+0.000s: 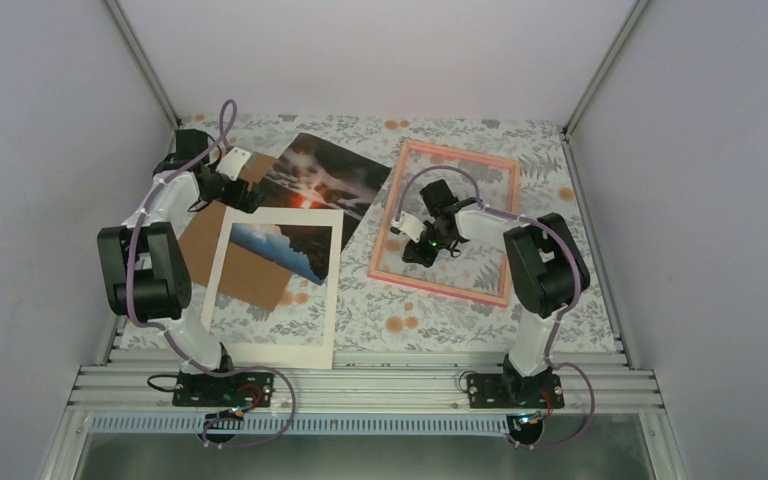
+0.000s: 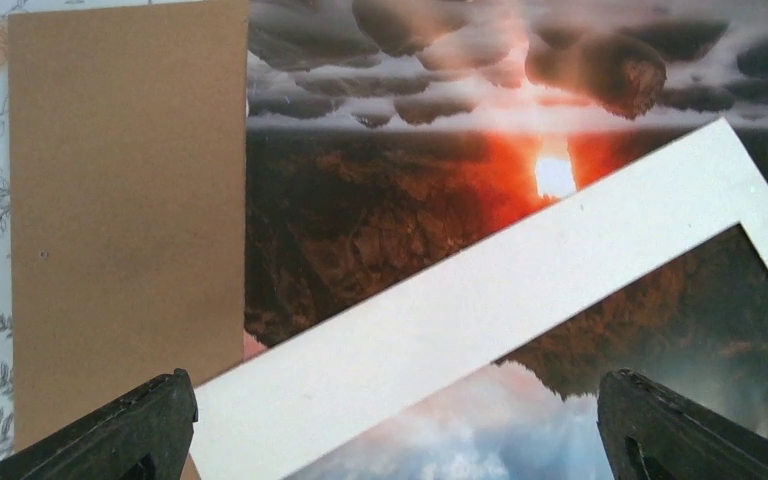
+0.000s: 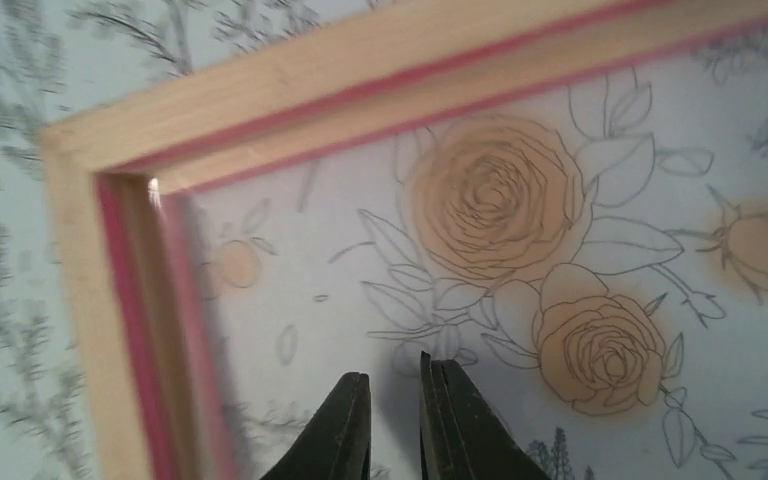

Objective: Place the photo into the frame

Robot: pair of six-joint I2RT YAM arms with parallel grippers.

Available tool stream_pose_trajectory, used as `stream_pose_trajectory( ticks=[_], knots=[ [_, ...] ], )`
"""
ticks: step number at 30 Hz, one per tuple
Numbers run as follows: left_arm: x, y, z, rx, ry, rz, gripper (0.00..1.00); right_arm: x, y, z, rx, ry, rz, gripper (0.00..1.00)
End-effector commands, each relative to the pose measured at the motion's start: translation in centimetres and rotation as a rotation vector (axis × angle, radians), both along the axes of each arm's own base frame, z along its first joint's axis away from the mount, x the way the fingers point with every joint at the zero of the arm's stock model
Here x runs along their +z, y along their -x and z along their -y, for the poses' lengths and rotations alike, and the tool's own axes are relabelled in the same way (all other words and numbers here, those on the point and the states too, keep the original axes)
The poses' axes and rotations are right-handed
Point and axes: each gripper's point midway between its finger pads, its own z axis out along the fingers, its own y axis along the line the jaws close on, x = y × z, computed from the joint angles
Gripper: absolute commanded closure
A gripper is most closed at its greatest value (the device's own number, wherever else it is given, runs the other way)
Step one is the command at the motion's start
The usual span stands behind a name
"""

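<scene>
The photo (image 1: 328,178), a dark sunset print, lies face up at the back centre. Its near part lies under the white card mat (image 1: 272,320) and shows through the mat's window. In the left wrist view the photo (image 2: 400,190) fills the middle. My left gripper (image 1: 244,194) hangs wide open and empty over the photo's left edge and the mat's corner; it also shows in the left wrist view (image 2: 390,440). The pink frame (image 1: 460,152) lies flat at the right. My right gripper (image 1: 420,252) is over its pane near the left rail, all but shut and empty, as the right wrist view (image 3: 395,385) shows.
A brown board (image 1: 222,250) lies under the mat and the photo's left side; it also shows in the left wrist view (image 2: 125,210). The floral tablecloth (image 1: 410,320) covers the table. White walls close in the sides and back.
</scene>
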Motion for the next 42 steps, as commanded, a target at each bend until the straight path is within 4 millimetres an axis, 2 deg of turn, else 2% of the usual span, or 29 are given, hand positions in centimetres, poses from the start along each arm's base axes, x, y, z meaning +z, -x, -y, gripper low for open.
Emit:
stream_pose_trajectory(
  ticks=[1, 4, 6, 8, 11, 15, 19, 21, 23, 24, 25, 27, 30, 32, 35, 36, 38, 42],
  knots=[
    [0.0, 2.6, -0.2, -0.061, -0.063, -0.016, 0.00, -1.9, -1.0, 0.3, -0.052, 0.023, -0.008, 0.86],
    [-0.6, 4.3, -0.6, -0.083, -0.083, -0.034, 0.00, -1.8, -0.9, 0.3, -0.056, 0.022, -0.013, 0.85],
    [-0.9, 5.1, -1.1, -0.089, -0.094, -0.046, 0.00, -1.0, -1.2, 0.1, -0.062, 0.008, -0.002, 0.85],
    [-1.0, 5.7, -1.6, -0.085, -0.104, -0.055, 0.00, 1.1, -2.0, -0.5, -0.064, -0.031, 0.036, 0.82],
    [-0.9, 6.5, -1.8, -0.094, -0.102, -0.063, 0.00, 5.6, -2.8, -2.1, -0.056, -0.142, 0.102, 0.72],
    [-0.5, 7.3, -1.2, -0.126, -0.091, -0.047, 0.00, 10.7, -4.7, -3.7, -0.078, -0.269, 0.204, 0.44],
    [-0.8, 8.0, -0.8, -0.142, -0.071, -0.058, 0.00, 14.4, -8.1, -4.7, -0.162, -0.371, 0.332, 0.02],
    [-0.7, 8.2, -0.5, -0.142, -0.060, -0.053, 0.00, 15.5, -10.3, -5.4, -0.252, -0.437, 0.334, 0.00],
    [-0.5, 8.2, -0.7, -0.119, -0.060, -0.044, 0.00, 14.7, -12.3, -6.1, -0.355, -0.469, 0.228, 0.00],
    [-0.4, 8.2, -0.9, -0.100, -0.057, -0.043, 0.00, 14.0, -12.2, -7.0, -0.317, -0.513, 0.116, 0.00],
    [-0.3, 8.2, -1.3, -0.077, -0.051, -0.047, 0.00, 12.8, -11.8, -7.9, -0.268, -0.564, -0.033, 0.00],
    [-0.2, 8.5, -2.3, -0.028, -0.041, -0.055, 0.00, 12.2, -11.0, -9.4, -0.256, -0.610, -0.230, 0.03],
    [-0.6, 9.4, -4.3, 0.036, -0.067, -0.059, 0.00, 12.4, -8.1, -11.4, -0.275, -0.634, -0.391, 0.04],
    [-1.0, 10.0, -5.9, 0.090, -0.092, -0.063, 0.00, 12.7, -5.5, -12.5, -0.293, -0.644, -0.451, 0.03],
    [-2.2, 10.9, -8.6, 0.185, -0.126, -0.089, 0.00, 11.2, -1.2, -13.6, -0.348, -0.607, -0.538, 0.01],
    [-2.6, 11.2, -9.2, 0.204, -0.120, -0.098, 0.00, 10.8, -0.3, -13.6, -0.364, -0.595, -0.532, 0.00],
    [-3.4, 11.8, -9.8, 0.228, -0.093, -0.114, 0.00, 10.1, 2.1, -14.4, -0.362, -0.569, -0.502, 0.00],
    [-5.0, 12.2, -10.5, 0.270, -0.071, -0.138, 0.02, 7.1, 4.6, -15.0, -0.427, -0.495, -0.555, 0.01]
  ],
)
